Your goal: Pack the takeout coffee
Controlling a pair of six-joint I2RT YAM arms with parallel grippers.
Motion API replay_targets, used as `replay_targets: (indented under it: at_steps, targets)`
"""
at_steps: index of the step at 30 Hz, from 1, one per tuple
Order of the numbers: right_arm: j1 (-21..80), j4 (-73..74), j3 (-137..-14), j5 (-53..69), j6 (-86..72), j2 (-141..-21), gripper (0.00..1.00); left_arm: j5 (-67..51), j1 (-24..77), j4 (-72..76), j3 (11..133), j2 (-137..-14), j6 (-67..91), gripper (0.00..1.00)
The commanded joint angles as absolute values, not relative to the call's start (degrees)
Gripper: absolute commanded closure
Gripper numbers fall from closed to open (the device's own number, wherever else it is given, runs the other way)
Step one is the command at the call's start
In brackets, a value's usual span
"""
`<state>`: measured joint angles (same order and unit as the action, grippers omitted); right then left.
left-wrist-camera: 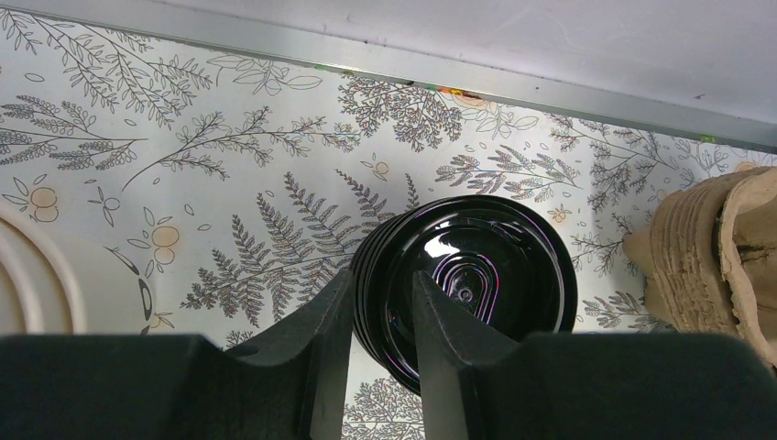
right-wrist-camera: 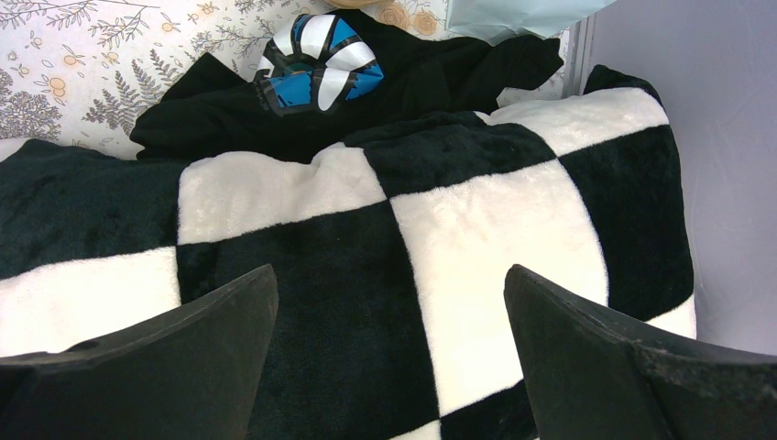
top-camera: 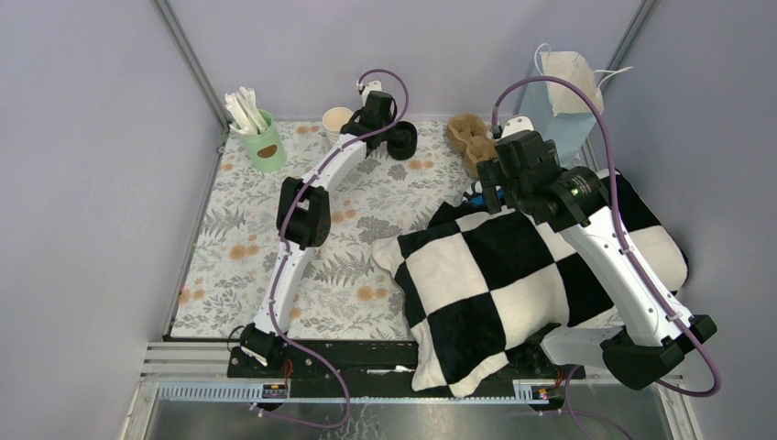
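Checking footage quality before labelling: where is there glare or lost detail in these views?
Left wrist: a white glare spot on the glossy lids. Right wrist: the fingers are featureless black, the blanket is sharp. Top external: even light, soft shadows, no glare.

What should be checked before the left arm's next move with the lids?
1. Left gripper closed across the rim of the black lid stack: ok.
2. Just one lid between the fingers: no, several.
3. Right gripper open, empty, above the checkered blanket: ok.
4. Cream cup upright, open-topped: ok.
5. Cardboard carrier apart from the lids: ok.
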<state>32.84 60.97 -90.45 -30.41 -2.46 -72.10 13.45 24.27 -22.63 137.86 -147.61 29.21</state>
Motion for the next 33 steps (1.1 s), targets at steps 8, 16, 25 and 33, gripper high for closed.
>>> replay_targets:
  at_steps: [8,16,25,33]
  targets:
    - [32.5,59.8,-90.7,-30.1,-2.8,-71.7,0.00,12.6,24.3,-21.1,139.5,-149.1,29.5,0.67]
    - [32.5,59.8,-90.6,-29.9,-2.9,-71.7,0.00,13.1,24.5,-21.2,139.7,-149.1,29.1,0.71]
    - [32.5,59.8,-90.6,-29.9,-2.8,-71.8,0.00,14.2,24.9,-21.2,140.4,-148.7,28.0,0.79]
    - [32.5,59.8,-90.5,-29.8,-2.9,-71.6,0.00,15.4,25.4,-21.3,140.7,-147.9,27.0,0.83]
